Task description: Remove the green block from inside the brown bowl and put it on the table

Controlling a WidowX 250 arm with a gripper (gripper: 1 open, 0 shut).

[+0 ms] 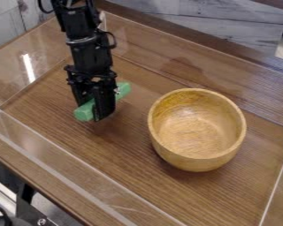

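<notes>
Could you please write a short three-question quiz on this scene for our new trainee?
1. True or false: the round light-brown wooden bowl holds the solid green rectangular block.
2. Fill in the blank: the black robot gripper is at the ____, the same thing that is outside the bowl.
3. Multiple choice: in the picture, where is the bowl relative to the gripper?
a) to its left
b) to its right
c) directly beneath it

Key: 1. False, the block is outside the bowl, at the gripper; 2. green block; 3. b.
</notes>
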